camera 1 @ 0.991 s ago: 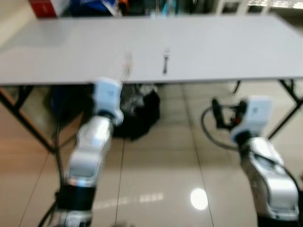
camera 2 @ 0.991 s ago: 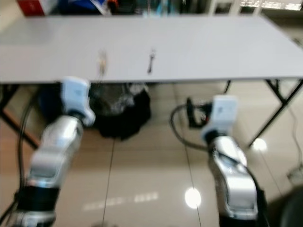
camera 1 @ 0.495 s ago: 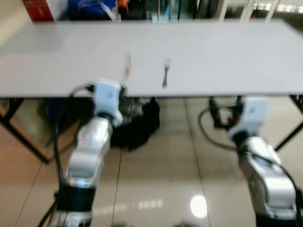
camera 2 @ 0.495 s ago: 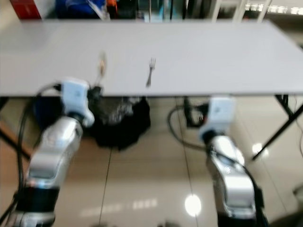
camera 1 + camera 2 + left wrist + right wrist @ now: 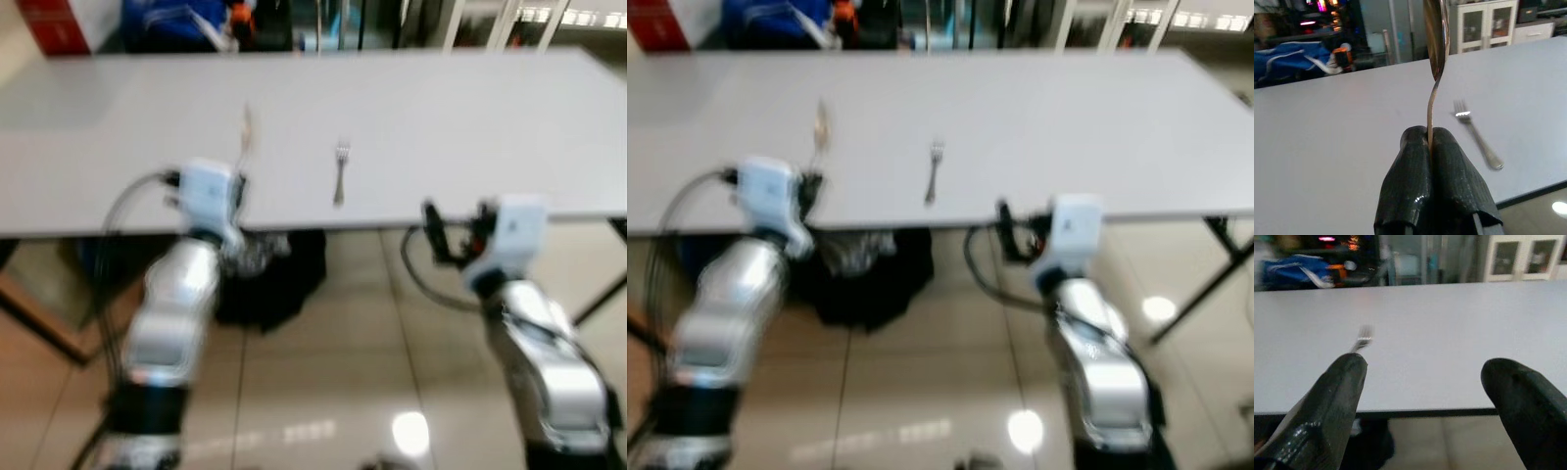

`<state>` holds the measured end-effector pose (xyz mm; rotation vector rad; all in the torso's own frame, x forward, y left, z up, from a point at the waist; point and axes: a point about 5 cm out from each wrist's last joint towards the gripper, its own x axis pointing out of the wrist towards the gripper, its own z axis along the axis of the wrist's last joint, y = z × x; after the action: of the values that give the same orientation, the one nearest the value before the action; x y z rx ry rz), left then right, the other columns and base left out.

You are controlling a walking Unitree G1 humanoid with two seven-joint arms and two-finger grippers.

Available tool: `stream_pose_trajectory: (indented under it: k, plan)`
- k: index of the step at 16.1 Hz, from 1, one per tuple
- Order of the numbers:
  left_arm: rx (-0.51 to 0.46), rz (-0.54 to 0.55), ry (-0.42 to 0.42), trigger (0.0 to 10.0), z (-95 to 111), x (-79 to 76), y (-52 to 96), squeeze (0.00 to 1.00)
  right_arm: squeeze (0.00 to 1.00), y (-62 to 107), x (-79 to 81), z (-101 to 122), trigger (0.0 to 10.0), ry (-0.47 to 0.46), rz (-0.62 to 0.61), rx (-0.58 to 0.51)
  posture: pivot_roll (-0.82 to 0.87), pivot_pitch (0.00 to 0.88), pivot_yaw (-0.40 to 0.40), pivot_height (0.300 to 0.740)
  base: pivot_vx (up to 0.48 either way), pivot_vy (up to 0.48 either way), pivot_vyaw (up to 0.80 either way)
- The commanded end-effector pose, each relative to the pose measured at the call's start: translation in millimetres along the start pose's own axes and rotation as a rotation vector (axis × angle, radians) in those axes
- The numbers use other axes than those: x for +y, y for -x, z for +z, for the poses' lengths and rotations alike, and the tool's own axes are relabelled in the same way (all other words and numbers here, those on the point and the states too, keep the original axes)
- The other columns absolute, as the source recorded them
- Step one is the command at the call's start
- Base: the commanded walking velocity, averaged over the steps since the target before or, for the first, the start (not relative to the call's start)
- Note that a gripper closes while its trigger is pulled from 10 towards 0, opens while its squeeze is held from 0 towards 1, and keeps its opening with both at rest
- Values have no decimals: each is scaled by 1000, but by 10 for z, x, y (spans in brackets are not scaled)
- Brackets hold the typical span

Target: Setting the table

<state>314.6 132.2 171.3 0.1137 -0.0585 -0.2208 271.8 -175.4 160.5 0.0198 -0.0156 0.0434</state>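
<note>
A silver fork (image 5: 339, 172) lies on the long grey table (image 5: 460, 117) near its front edge, tines pointing away from me; it also lies on the tabletop as the fork (image 5: 1477, 137) in the left wrist view. My left gripper (image 5: 1429, 135) is shut on the handle of a silver spoon (image 5: 1435, 44), which stands upright. The spoon (image 5: 245, 131) rises over the table's front edge, left of the fork. My right gripper (image 5: 1424, 365) is open with nothing between its fingers, held at the table's front edge, right of the fork.
A black bag (image 5: 279, 284) lies on the shiny tiled floor under the table. A blue bag (image 5: 171, 20) and a red box (image 5: 54, 22) stand beyond the far edge. A dark table leg (image 5: 602, 299) slants at the right.
The camera has come closer to the table. Both arms are at the front edge, and the spoon now stands over the tabletop. The fork has not moved.
</note>
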Motion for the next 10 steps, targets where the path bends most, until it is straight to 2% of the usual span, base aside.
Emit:
stream_pose_trajectory:
  k: [1,10]
  plan:
    - [-5,34,-23,10000,35,119,-2,0,0,-21,49,55,10000,-1,11,-24,20,56,18,740,416,0,0]
    - [-6,27,-14,10000,36,103,-13,0,0,-7,54,61,10000,-44,12,-20,15,64,20,740,413,0,0]
